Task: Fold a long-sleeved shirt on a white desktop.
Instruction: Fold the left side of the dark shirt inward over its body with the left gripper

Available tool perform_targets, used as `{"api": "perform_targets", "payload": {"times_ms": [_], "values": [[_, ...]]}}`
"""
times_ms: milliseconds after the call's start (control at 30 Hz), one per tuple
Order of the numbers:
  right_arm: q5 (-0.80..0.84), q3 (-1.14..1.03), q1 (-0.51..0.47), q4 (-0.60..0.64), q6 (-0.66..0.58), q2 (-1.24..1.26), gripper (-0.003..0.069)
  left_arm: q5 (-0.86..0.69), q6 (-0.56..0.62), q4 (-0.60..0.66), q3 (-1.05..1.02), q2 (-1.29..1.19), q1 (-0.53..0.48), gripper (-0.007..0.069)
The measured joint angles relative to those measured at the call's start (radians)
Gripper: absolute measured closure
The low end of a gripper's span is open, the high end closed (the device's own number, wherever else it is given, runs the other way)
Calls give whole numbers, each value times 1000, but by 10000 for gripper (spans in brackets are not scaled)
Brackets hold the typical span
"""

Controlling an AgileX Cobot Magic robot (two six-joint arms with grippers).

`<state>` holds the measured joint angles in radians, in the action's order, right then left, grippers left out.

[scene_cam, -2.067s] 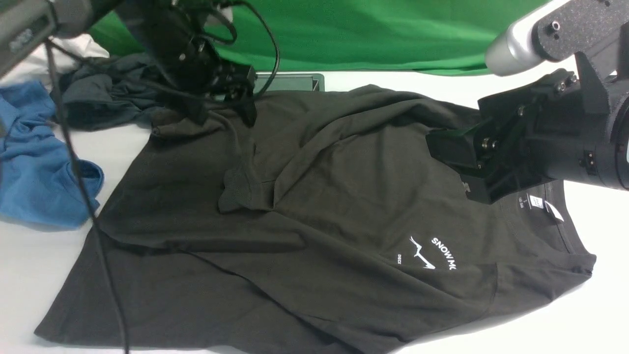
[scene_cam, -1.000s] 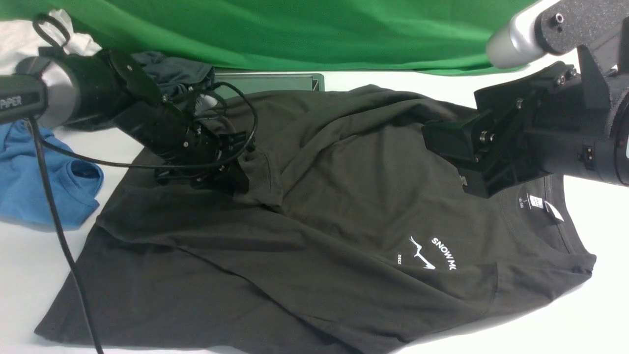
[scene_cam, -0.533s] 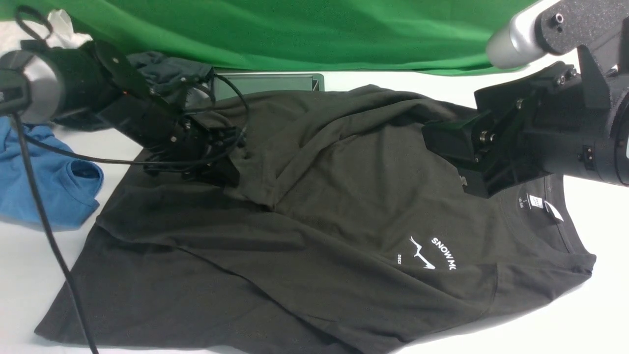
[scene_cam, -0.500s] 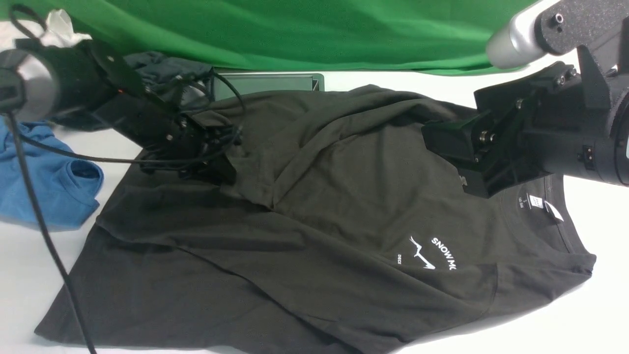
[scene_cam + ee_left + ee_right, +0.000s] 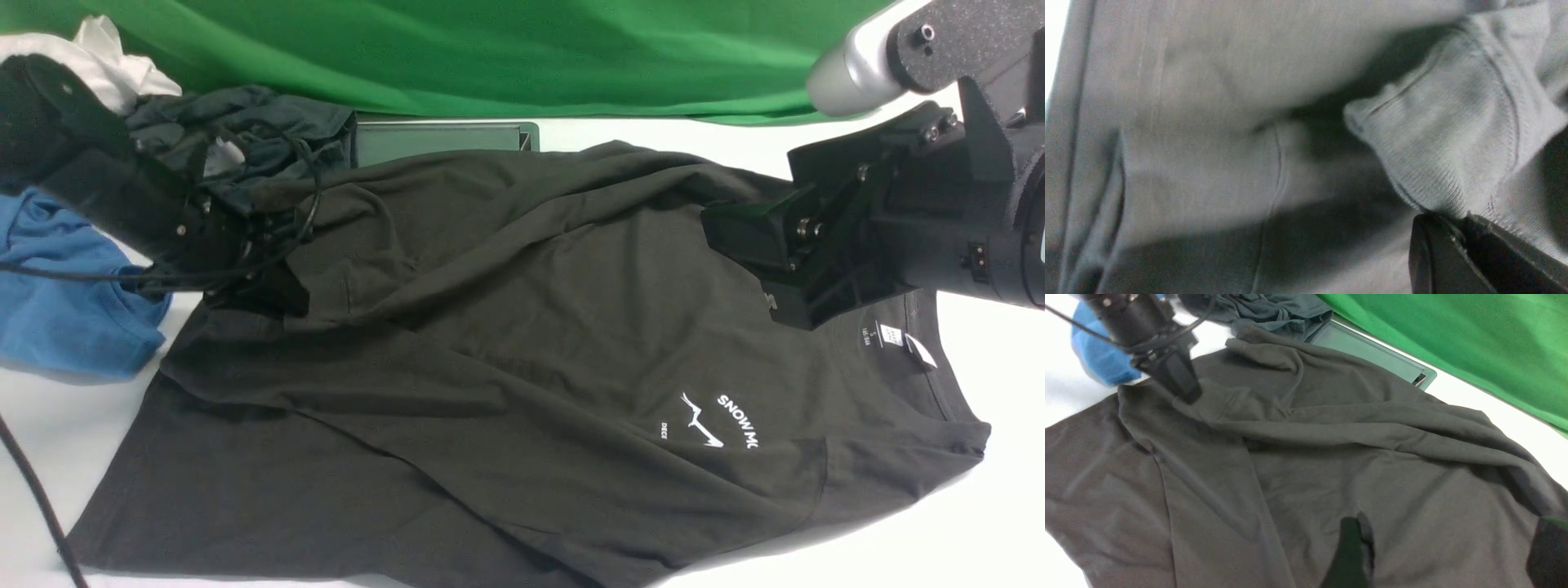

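The long-sleeved shirt, black with a white "SNOW MO" print and a neck label, lies spread on the white desktop. My left gripper is shut on the ribbed sleeve cuff near the shirt's left side, and the sleeve stretches across the chest. The wrist view shows the cuff pinched at the tips of the left gripper. My right gripper hovers open over the shirt's upper right, by the collar. Between its fingers lies only flat fabric, and the right gripper holds nothing.
A blue shirt and a dark grey-teal garment lie at the far left, with a white cloth behind. A grey framed hatch sits at the back. A green backdrop closes the far edge.
My left gripper has moved leftward, dragging the sleeve cuff across the shirt toward its left edge. The right arm has stayed still.
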<state>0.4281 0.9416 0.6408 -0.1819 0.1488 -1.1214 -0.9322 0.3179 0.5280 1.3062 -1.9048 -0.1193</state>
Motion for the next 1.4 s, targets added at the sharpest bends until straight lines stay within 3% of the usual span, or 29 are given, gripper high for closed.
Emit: {"api": "perform_targets", "payload": {"times_ms": [167, 467, 567, 733, 800, 867, 900, 933, 1000, 1067, 1200, 1400], "values": [[0, 0, 0, 0, -20, 0, 104, 20, 0, -15, -69, 44, 0, 576], [0, 0, 0, -55, -137, 0, 104, 121, -74, -167, -110, 115, 0, 576], [2, 4, -15, -102, -67, -4, 104, 145, -84, -160, -110, 136, 0, 576], [107, 95, -123, -105, 27, -72, 106, 168, -60, -86, -110, 168, 0, 576], [160, 157, -171, -87, 37, -114, 139, 170, -31, -55, -110, 179, 0, 576], [198, 225, -213, -53, 30, -159, 251, 172, -9, -33, -110, 182, 0, 576], [201, 231, -216, -49, 29, -162, 251, 172, -7, -32, -110, 182, 0, 576], [217, 269, -242, -13, 5, -195, 386, 172, -2, -26, -110, 182, 0, 576], [227, 318, -272, 69, -40, -236, 554, 172, 0, -23, -110, 182, 0, 576], [232, 347, -298, 159, -90, -280, 613, 172, 0, -18, -110, 182, 0, 576], [238, 360, -330, 283, -166, -364, 630, 164, 24, -8, -111, 187, 0, 576], [197, 360, -355, 338, -264, -500, 630, 141, 51, 0, -111, 256, -11, 576]]}}
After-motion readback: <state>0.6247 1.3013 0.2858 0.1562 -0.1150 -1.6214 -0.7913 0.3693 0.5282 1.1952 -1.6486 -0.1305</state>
